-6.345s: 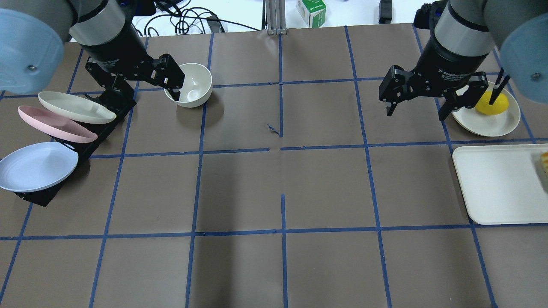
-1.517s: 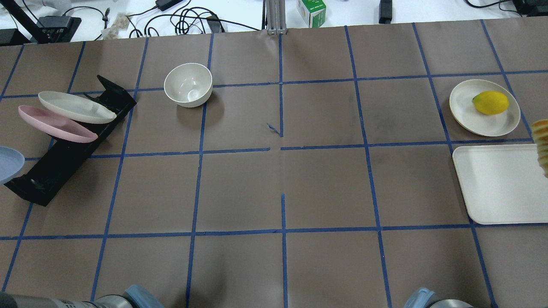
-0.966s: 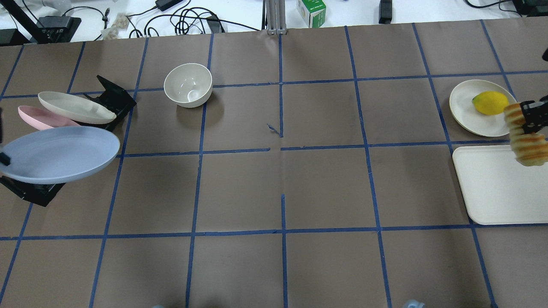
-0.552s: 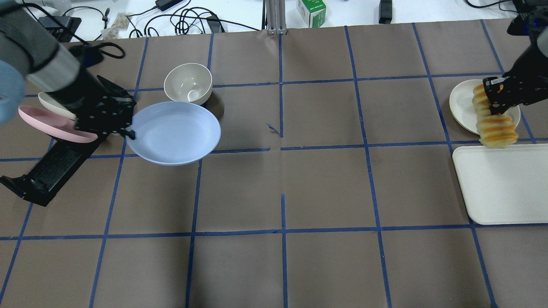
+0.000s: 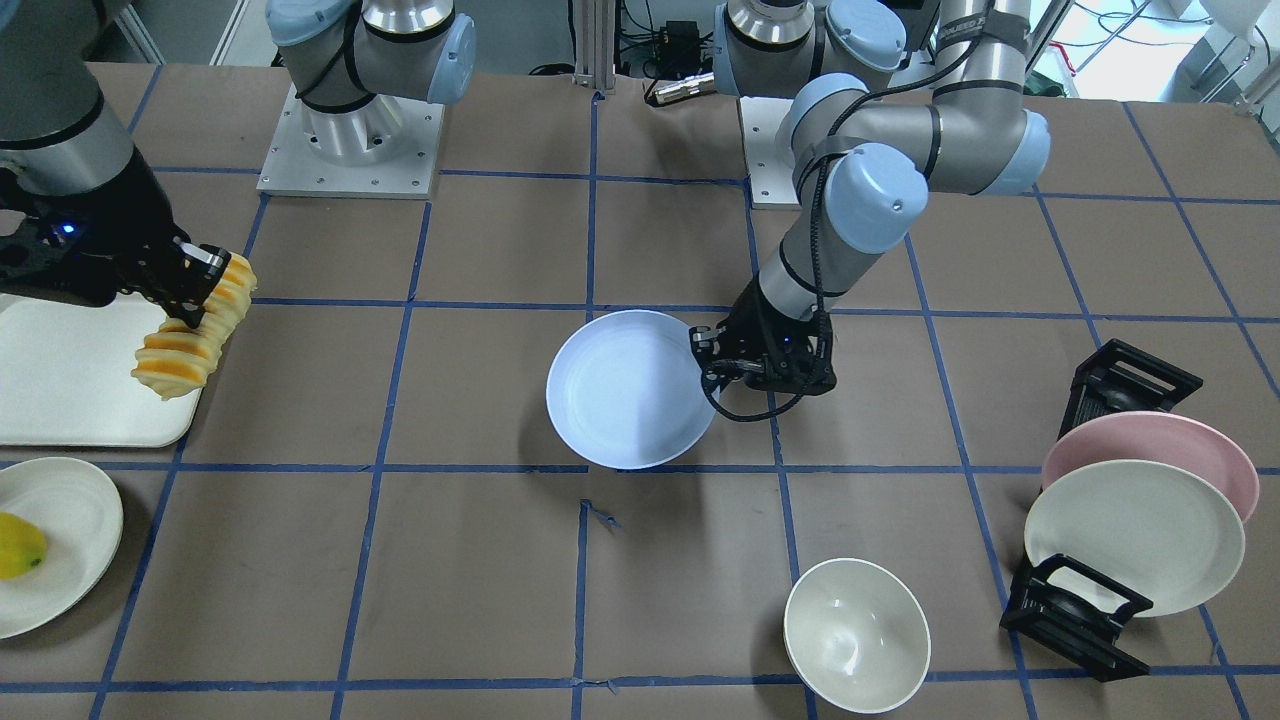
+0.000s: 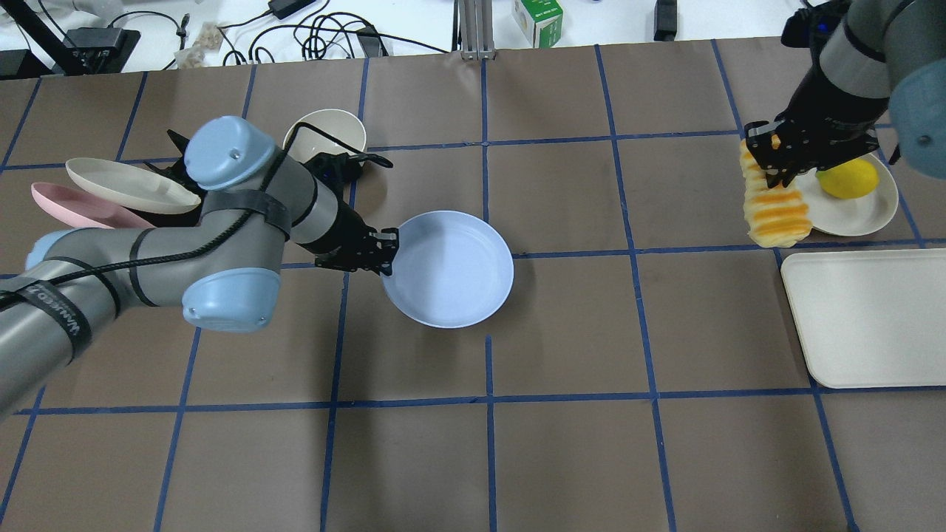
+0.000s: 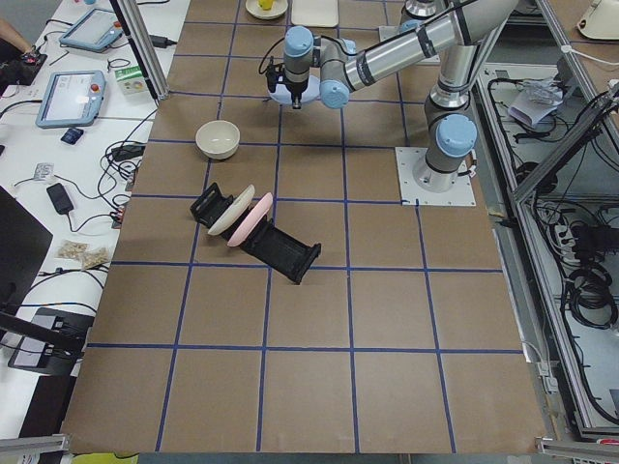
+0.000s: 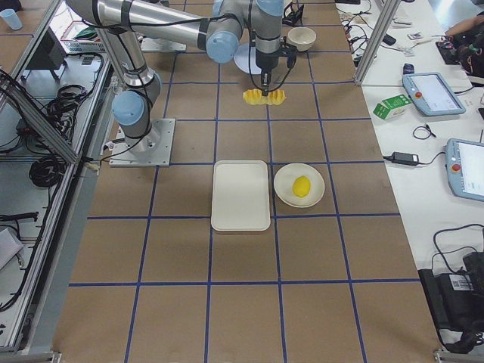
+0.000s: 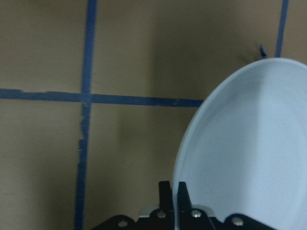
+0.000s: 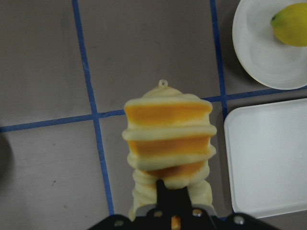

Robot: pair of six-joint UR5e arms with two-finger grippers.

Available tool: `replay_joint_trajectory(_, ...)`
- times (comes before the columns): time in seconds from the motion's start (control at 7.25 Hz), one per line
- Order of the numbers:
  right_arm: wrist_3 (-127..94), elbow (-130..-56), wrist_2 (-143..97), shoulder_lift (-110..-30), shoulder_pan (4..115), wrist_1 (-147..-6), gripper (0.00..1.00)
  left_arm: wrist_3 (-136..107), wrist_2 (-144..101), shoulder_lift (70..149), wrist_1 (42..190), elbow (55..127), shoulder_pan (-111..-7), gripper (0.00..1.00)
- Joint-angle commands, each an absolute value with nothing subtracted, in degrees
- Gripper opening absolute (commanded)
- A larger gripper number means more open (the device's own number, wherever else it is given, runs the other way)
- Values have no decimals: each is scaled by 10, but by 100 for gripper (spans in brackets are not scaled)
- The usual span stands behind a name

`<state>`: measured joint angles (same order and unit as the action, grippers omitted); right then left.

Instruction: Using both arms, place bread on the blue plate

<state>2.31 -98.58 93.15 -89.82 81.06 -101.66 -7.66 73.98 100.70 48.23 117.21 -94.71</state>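
The bread point(image 6: 774, 210) is held roughly level near the right edge of the tabletop. Your right end effector point(image 6: 772, 157) is closed on its middle, probably so the loaf can be lowered level. The blue plate point(image 6: 451, 277) is at or just above mid-tabletop, its rim clamped by the left end effector point(image 6: 387, 256), which I judge holds it steady as the target. Compared with 0.6 s ago, the plate has travelled from beside the white bowl point(image 6: 329, 122) to the centre, and the bread has shifted inward off the cream plate point(image 6: 850, 218) holding the yellow fruit point(image 6: 850, 177).
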Motion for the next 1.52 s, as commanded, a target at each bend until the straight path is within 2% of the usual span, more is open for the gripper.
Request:
replay_joint_trajectory(0.0,-25,-984,926,-879,863,-1021,0,-91,737,1051,415,1178,-981,0)
replay_joint_trajectory(0.28,-95,-983,926,-852,926,-1053,0,-88,736,1088,374,1173,-989,0)
replay_joint_trajectory(0.41,-139,-977,926,-829,960,-1076,0,-84,739,1102,326,1173,-989,6)
replay_joint_trajectory(0.55,-161,-974,926,-811,988,-1092,0,-95,735,1111,315,1173,-989,47)
replay_joint_trajectory(0.83,-184,-974,925,-782,1014,-1127,0,-113,740,1088,319,1169,-985,97)
replay_joint_trajectory(1.1,-239,-974,926,-758,1053,-1150,0,-76,740,1052,396,1158,-956,100)
replay_joint_trajectory(1.38,-258,-974,926,-722,1079,-1178,0,-36,792,1007,557,1087,-939,100)
